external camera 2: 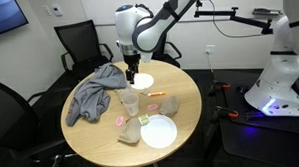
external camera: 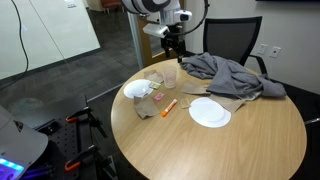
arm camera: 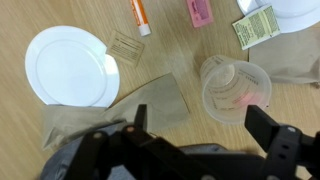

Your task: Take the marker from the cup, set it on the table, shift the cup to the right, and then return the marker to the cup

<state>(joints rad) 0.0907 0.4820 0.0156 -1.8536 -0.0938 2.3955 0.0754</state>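
— What is shown by the wrist view alone?
— The gripper [arm camera: 200,135] is seen spread wide at the bottom edge; this cannot be told in the exterior views.
— And the cup [arm camera: 235,88]?
— Only a faint pink blur is seen in it. The marker [arm camera: 140,15] is laid on the table [arm camera: 20,20], top centre, apart from the cup.

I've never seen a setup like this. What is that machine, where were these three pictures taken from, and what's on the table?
That is a white robot arm with a two-fingered hand. Two pictures come from cameras in the room; the third looks down from the arm's wrist. On the round wooden table are an orange marker, a clear plastic cup, a grey cloth, brown paper napkins, one white plate and another white plate. The hand is open and holds nothing.
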